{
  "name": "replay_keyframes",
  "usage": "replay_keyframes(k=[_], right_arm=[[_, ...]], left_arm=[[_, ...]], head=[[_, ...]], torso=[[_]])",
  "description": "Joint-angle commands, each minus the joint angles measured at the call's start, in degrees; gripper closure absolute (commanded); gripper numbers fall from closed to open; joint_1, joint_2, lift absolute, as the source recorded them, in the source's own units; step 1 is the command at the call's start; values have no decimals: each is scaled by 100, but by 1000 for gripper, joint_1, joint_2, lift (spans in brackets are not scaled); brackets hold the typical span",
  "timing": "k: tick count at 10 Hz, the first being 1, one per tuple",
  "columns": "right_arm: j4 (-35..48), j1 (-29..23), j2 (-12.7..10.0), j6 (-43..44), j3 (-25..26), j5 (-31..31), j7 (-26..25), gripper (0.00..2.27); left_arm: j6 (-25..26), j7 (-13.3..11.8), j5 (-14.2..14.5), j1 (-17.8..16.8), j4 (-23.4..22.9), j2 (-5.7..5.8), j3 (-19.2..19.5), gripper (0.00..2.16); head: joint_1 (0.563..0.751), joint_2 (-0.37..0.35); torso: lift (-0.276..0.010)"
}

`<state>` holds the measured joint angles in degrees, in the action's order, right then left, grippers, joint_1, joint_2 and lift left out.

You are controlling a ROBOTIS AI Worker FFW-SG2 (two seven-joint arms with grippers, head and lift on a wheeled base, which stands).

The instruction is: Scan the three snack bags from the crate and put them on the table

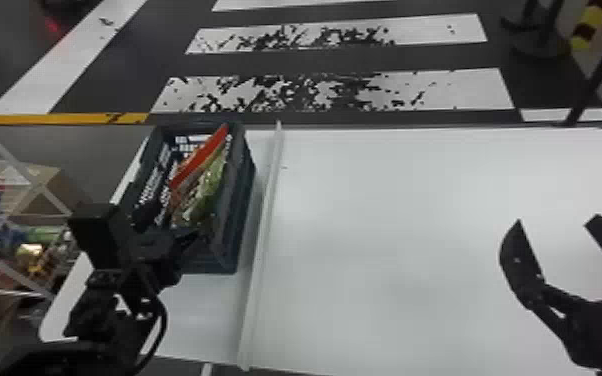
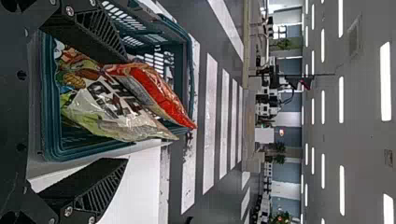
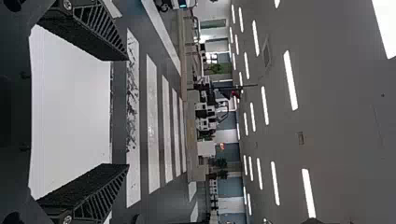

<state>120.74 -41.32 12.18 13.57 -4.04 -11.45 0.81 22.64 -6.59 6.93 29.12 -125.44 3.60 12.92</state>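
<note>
- Left gripper (image 1: pixel 172 228): at the crate's near end, fingers spread apart.
- Crate (image 1: pixel 245 172): on the table (image 1: pixel 390 240), holding the snack bags.
- Red snack bag (image 1: pixel 200 159): tilted inside the crate.
- Green snack bag (image 1: pixel 210 186): inside the crate, just right of the red one.
- Right gripper (image 1: pixel 556 218): well right of the crate, fingers parted.
</note>
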Motion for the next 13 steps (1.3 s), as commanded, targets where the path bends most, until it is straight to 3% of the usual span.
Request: replay_keyframes(k=[1, 2, 3, 5, 6, 7, 8, 10, 13], right_arm=[[-15, 1, 12, 35, 8, 3, -45, 63], [-33, 1, 21, 88, 8, 3, -63, 60], [-33, 1, 21, 105, 8, -6, -63, 60], [-24, -7, 30, 176, 8, -15, -72, 60], [-24, -25, 21, 211, 8, -15, -81, 60], [-24, -34, 21, 264, -1, -6, -81, 60], [-15, -51, 3, 281, -1, -6, -81, 60], [-24, -69, 3, 352, -1, -6, -81, 60], [-15, -78, -14, 492, -1, -6, -186, 60]], left_arm=[[17, -9, 10, -56, 37, 0, 0, 225], [52, -36, 10, -65, 37, 0, 0, 323], [210, -97, -8, -65, 37, 0, 0, 640], [527, -150, 10, -56, 2, 0, 44, 782], [509, -79, 54, -21, -51, -9, 62, 1258], [492, -71, 151, 23, -121, -9, 123, 1261], [439, -53, 168, 85, -218, -18, 123, 1396], [52, 35, 221, 313, -508, -26, 132, 1443], [-264, 114, 265, 893, -1695, -44, 211, 1440]], head=[[695, 168], [695, 167], [695, 163], [695, 157], [695, 158], [695, 161], [695, 165], [695, 169], [695, 164]], torso=[[-94], [-94], [-94], [-94], [-94], [-94], [-94], [-94], [-94]])
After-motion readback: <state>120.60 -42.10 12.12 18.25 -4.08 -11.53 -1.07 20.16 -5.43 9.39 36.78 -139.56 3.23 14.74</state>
